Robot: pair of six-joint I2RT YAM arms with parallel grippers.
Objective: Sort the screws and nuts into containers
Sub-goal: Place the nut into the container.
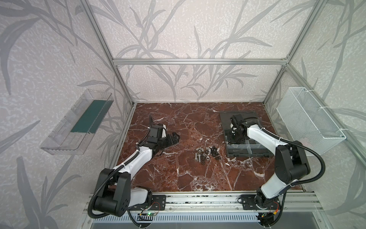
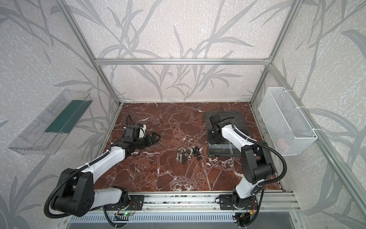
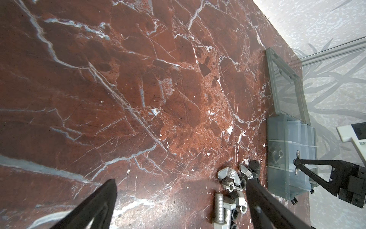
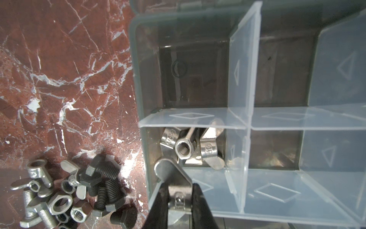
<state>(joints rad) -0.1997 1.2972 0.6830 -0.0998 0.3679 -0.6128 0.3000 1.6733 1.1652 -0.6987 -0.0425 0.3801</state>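
R hand [image 4: 179, 190] pinching apparent wing nut [image 4: 170, 174] over nut compartment [image 4: 147, 148], prob. for release w/ like parts. L hand [image 3: 181, 181] spread, idle nr pile [image 3: 229, 178].

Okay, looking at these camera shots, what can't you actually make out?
Heap of screws and nuts: too small in both top views to count or tell types.
Wing nut in the right end effector: lower half hidden by its fingers in the right wrist view.
Organiser box: some compartments covered by the right arm in both top views.
Pinkish thing in the wire basket: blurred behind mesh, top views.
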